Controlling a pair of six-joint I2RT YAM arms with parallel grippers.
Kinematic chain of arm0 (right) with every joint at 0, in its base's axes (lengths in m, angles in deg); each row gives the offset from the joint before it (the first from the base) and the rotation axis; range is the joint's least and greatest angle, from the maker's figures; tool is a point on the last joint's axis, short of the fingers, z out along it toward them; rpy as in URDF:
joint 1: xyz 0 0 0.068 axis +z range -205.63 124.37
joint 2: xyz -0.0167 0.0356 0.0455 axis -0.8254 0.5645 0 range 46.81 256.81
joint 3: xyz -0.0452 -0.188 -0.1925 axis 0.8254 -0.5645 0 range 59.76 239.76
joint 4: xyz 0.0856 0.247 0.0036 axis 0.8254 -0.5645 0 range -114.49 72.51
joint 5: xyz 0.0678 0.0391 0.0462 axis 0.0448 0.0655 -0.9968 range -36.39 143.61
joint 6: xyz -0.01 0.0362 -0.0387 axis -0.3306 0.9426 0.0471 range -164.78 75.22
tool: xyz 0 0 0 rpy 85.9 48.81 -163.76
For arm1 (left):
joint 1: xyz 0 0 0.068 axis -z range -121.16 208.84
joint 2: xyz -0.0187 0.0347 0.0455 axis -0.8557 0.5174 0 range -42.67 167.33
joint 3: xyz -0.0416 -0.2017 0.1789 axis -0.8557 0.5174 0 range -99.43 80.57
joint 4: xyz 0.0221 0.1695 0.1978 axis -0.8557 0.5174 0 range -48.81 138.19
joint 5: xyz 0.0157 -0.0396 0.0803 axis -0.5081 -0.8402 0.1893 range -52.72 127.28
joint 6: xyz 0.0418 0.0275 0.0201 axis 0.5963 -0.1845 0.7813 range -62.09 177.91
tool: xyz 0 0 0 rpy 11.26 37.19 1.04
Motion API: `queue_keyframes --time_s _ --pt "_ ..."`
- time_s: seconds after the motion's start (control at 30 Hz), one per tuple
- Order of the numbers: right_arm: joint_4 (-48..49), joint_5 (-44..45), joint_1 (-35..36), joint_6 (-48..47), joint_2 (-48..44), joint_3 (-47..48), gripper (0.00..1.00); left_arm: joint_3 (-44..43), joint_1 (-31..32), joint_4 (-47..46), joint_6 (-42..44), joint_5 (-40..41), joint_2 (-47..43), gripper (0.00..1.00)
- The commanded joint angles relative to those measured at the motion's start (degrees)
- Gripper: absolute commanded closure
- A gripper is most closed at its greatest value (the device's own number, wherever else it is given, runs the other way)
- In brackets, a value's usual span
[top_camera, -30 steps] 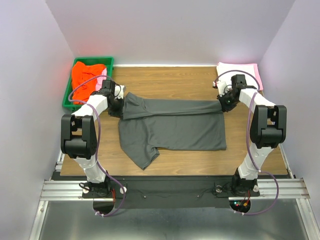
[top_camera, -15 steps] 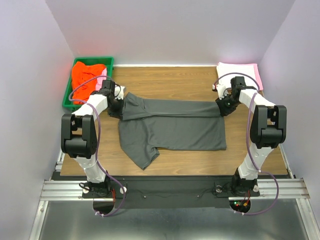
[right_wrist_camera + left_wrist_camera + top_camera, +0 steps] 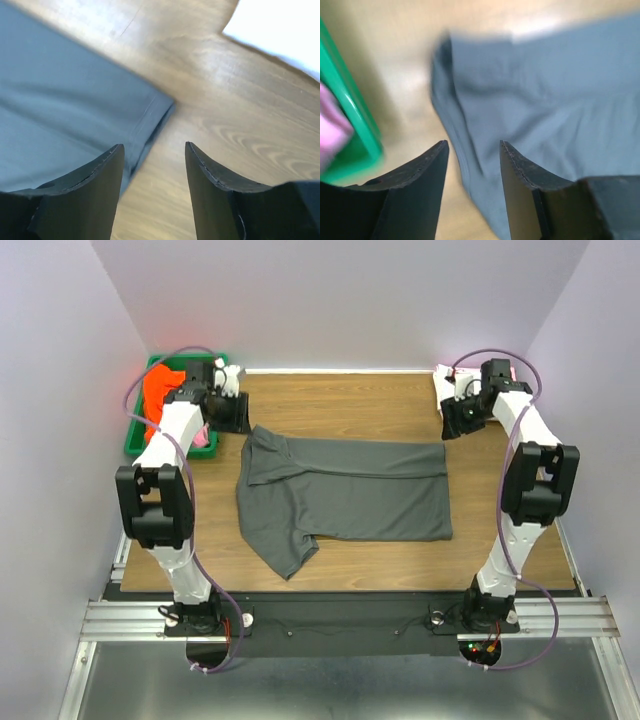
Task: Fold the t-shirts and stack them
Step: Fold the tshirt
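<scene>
Wood-grain desk (image 3: 340, 400) beneath everything. Spread flat across its middle, charcoal grey t-shirt (image 3: 350, 500), far edge folded over onto itself, 1 sleeve trailing near left. At far left corner, green bin (image 3: 133, 447) with orange-red t-shirt (image 3: 152, 390) inside. At far right corner, white t-shirt (image 3: 280, 30), mostly hidden. Left jaws apart above the grey collar end; right jaws apart above the hem corner, probably clear of cloth.

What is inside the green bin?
An orange-red t-shirt and a bit of pink cloth show in the green bin. The left arm covers part of it; anything beneath the cloth is hidden.
</scene>
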Motion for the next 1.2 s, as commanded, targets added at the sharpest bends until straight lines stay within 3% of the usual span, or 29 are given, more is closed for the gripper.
queue_keyframes --time_s 0.0,0.23,0.53,0.87,1.03,1.17 --pt "-3.0 -2.0 -0.5 8.8 5.2 4.4 0.43 -7.9 -0.1 -0.4 0.2 -2.3 5.2 0.43" --pt "-5.3 -4.0 -1.8 14.2 9.9 7.6 0.43 -13.6 -0.5 -1.1 -0.8 -2.4 11.3 0.4" --pt "-6.4 -7.1 -2.8 16.4 11.8 6.4 0.43 -11.9 -0.6 -2.0 -2.2 -4.0 14.0 0.38" --pt "-6.7 -9.5 -2.9 16.4 13.9 7.6 0.64 -14.4 -0.7 -2.8 -3.6 -4.5 18.5 0.39" --pt "-6.8 -10.6 -2.9 16.1 14.5 8.3 0.74 -15.9 -0.8 -4.4 -4.7 -6.1 20.5 0.44" --pt "-6.8 -11.5 -3.1 16.1 14.6 8.9 0.74 -16.6 -0.8 -5.0 -4.9 -9.2 21.1 0.46"
